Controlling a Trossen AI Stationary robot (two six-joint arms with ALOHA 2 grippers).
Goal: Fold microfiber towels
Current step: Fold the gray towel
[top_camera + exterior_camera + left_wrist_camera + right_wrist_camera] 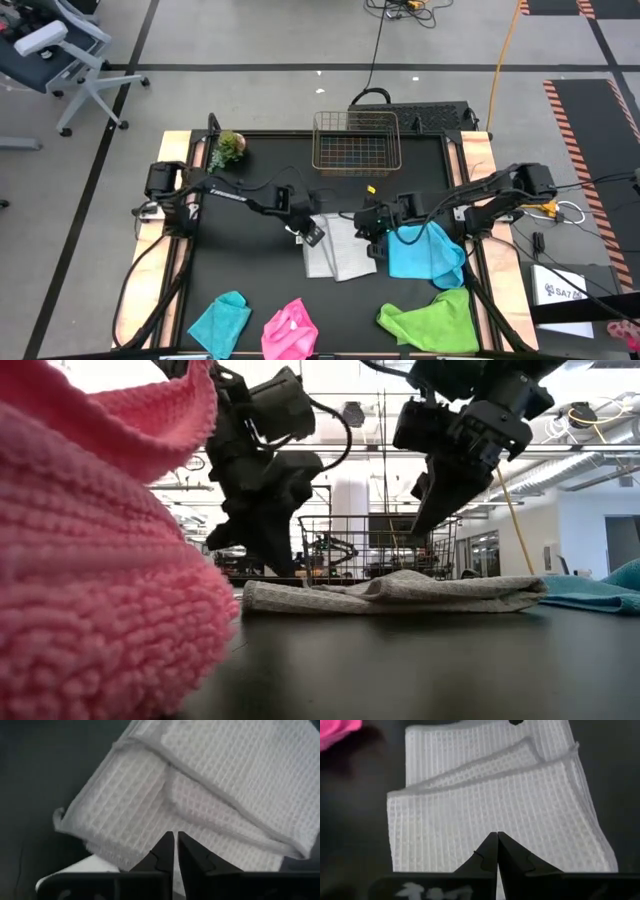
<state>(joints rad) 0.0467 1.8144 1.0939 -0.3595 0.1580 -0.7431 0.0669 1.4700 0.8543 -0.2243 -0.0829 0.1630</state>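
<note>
- Your left gripper [312, 233] hovers over the folded white towel [338, 252], fingers nearly together, holding nothing.
- Your right gripper [372, 243] hovers beside it, fully closed, empty.

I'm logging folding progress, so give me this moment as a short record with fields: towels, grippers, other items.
white towel: folded, mid-table
sky blue towel: crumpled, right of the white one
lime green towel: crumpled, front right
hot pink towel: crumpled, front centre
teal towel: crumpled, front left
left gripper: nearly shut, over the white towel
right gripper: shut, over the white towel
wire basket: back centre
plant: back left
</note>
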